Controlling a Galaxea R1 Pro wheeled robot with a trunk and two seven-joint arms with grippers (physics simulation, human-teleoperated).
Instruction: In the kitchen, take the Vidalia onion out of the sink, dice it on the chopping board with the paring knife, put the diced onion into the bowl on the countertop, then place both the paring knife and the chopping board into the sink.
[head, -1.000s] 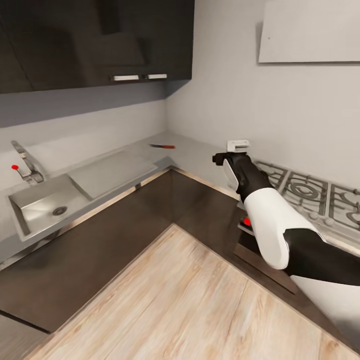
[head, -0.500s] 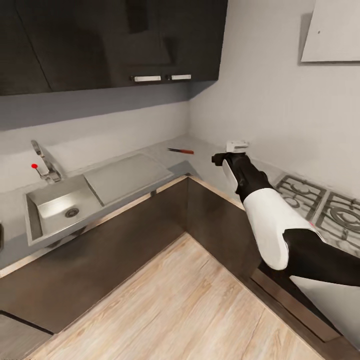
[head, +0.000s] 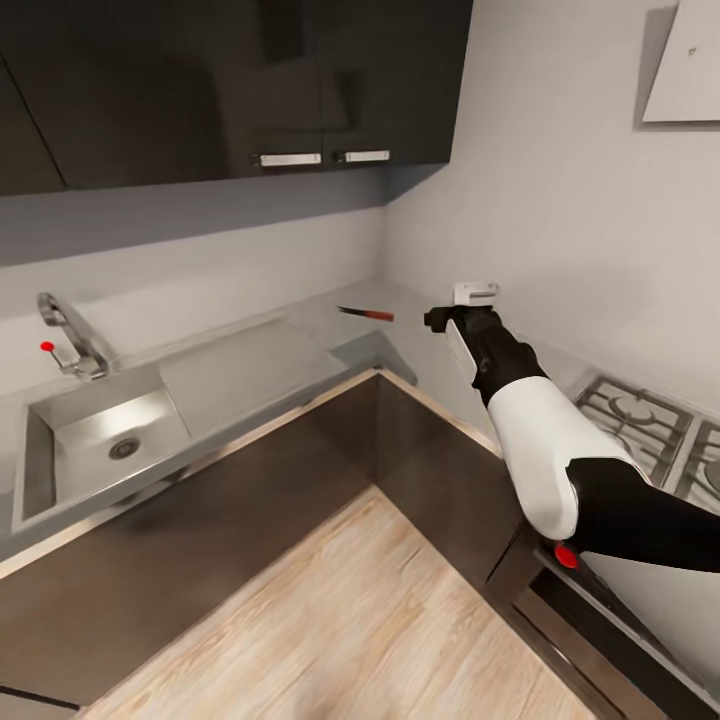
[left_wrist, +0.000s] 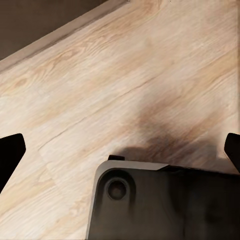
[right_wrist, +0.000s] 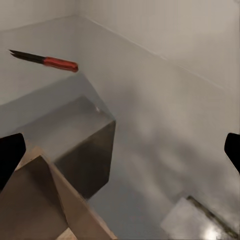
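Observation:
The sink (head: 70, 452) is set in the grey worktop at the left, with its round drain (head: 124, 448), a flat drainboard (head: 250, 375) and a chrome tap (head: 66, 338) with a red knob. Its visible floor holds just the drain. The onion, chopping board and bowl are out of view. My right arm (head: 535, 440) reaches forward over the counter corner. The right gripper (right_wrist: 120, 155) is open, with nothing between its fingers. My left gripper (left_wrist: 120, 150) is also open, hanging over the wooden floor.
A red-handled knife (head: 366, 313) lies on the worktop in the corner, beyond my right gripper. A gas hob (head: 640, 430) sits at the right, and dark wall cabinets (head: 230, 80) hang above. Dark base cabinets (head: 300, 470) line an L-shaped corner around the wood floor (head: 350, 620).
The whole view has shifted: the camera moved, so the hob slid to the right edge and the corner looks closer. My right arm holds the same pose.

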